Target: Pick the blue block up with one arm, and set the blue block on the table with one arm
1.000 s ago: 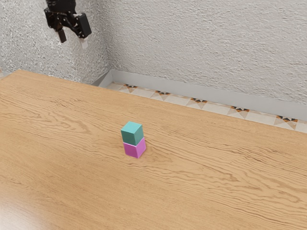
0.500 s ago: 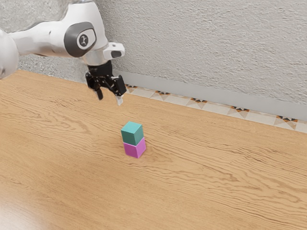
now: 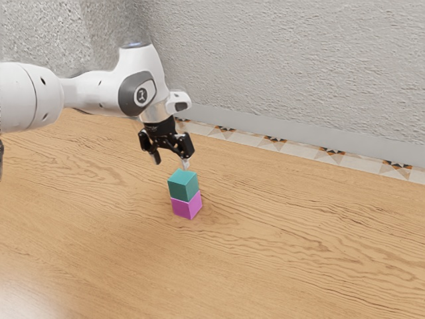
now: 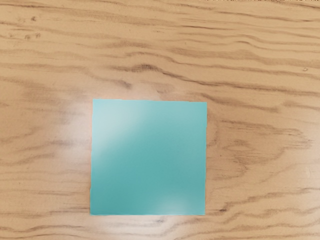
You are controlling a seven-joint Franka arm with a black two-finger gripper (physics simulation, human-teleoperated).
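Blue block (image 3: 183,185) is sitting on top of the pink-purple block (image 3: 186,205), looks more teal to me tbh, and the two make a neat little stack on the wooden table (image 3: 299,266). The stack is in from the table's long edge, the one that runs along the wall (image 3: 285,60) side, and there's patterned tile floor (image 3: 239,135) past that edge. The black gripper (image 3: 170,161) is hanging over the table, just above the stack and a bit toward the exterior view's left, pointing down with its fingers (image 3: 156,158) spread apart and nothing clamped between them. The pale fingertip shows right by the blue block's top in the exterior view, but I can't tell if it's touching. From the wrist view I'm looking down on the block's flat square top, with wood grain all around it, so the hand is pretty much over it
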